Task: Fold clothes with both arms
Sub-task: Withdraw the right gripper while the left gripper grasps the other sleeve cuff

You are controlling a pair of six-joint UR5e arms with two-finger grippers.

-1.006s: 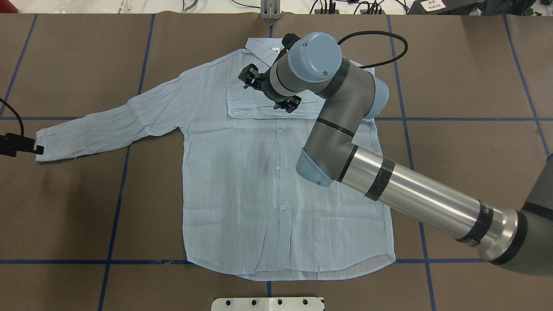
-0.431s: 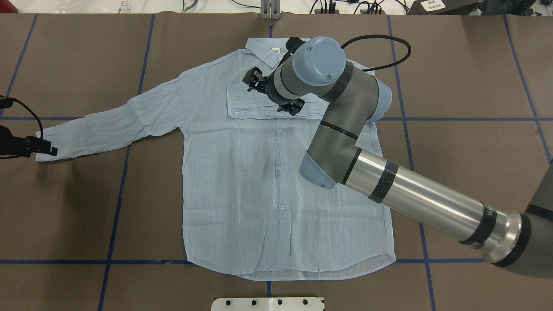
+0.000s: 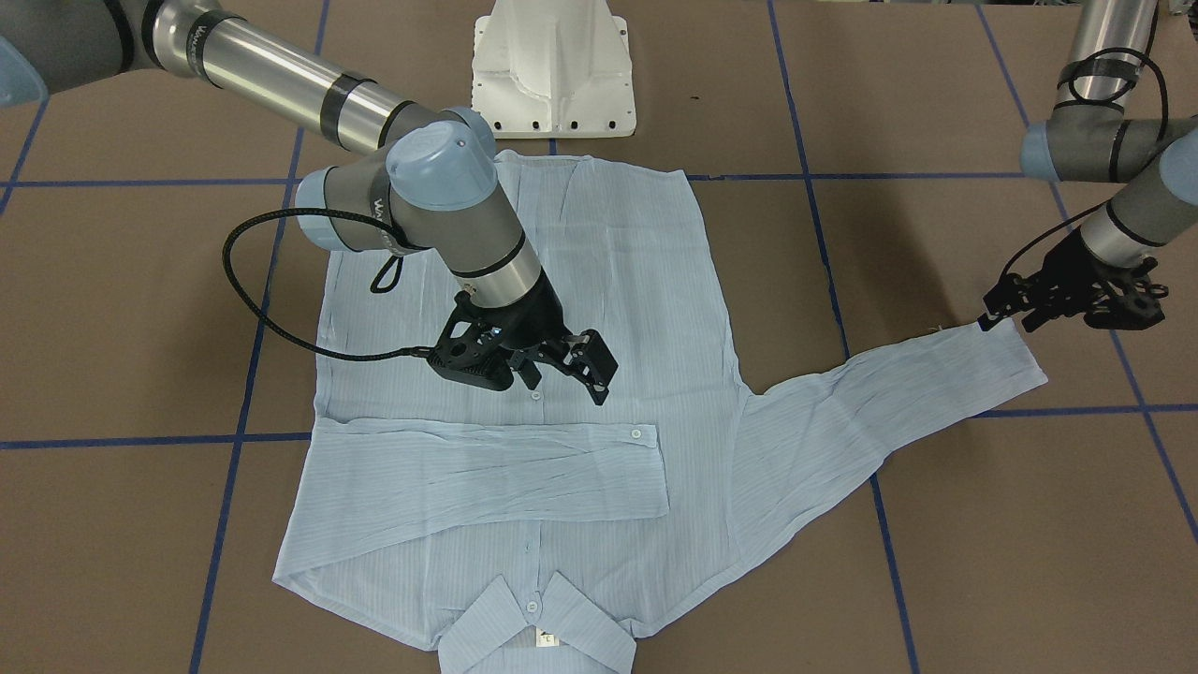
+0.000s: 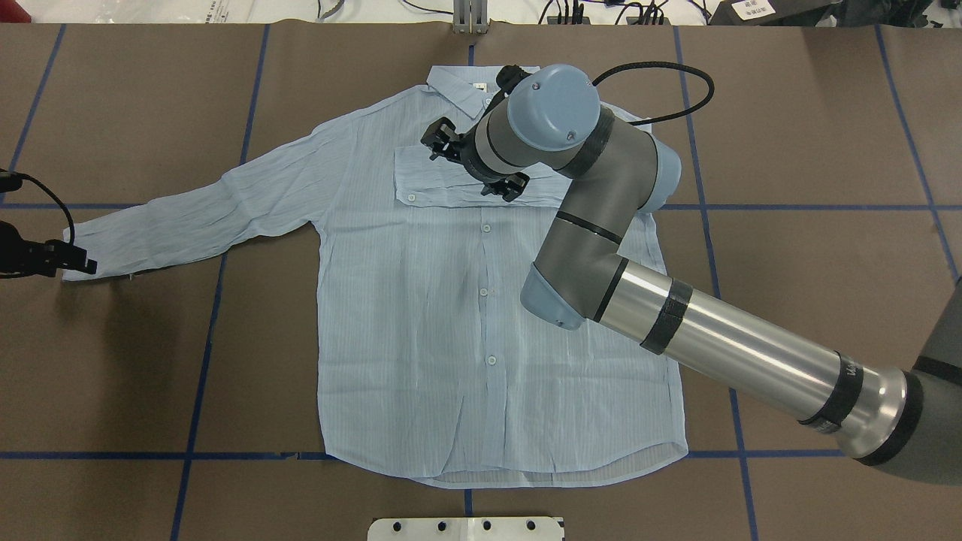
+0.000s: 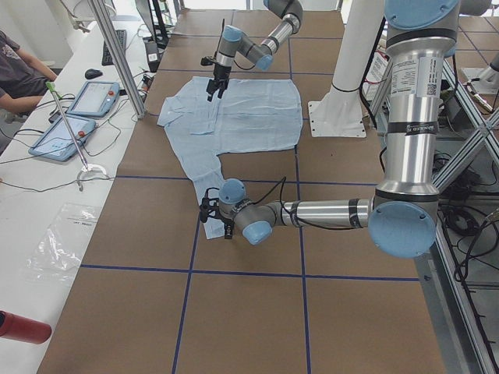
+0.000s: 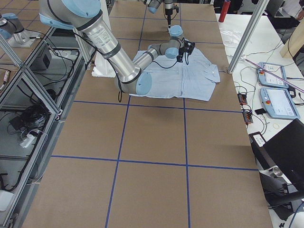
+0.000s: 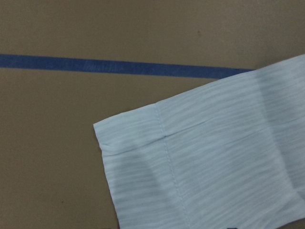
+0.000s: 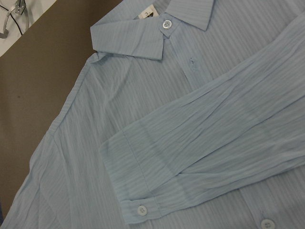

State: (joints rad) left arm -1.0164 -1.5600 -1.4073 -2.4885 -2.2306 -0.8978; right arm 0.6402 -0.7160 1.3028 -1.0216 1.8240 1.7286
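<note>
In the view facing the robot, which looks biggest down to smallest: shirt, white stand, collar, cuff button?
1. shirt
2-3. white stand and collar: about alike, both cut off by the frame, so unranked
4. cuff button

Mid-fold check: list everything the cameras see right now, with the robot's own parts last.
shirt: one, light blue, flat on the table, buttons up
folded sleeve: one, light blue, laid across the chest
spread sleeve: one, light blue, stretched out sideways
table: one, brown with blue tape lines
pedestal: one, white, by the shirt's hem
tablets: two, grey with blue screens, side bench
red bottle: one, bench's near end
person: one, seated at the bench
right gripper: black, open, above the shirt's front
left gripper: black, at the spread sleeve's cuff; grip unclear
</note>
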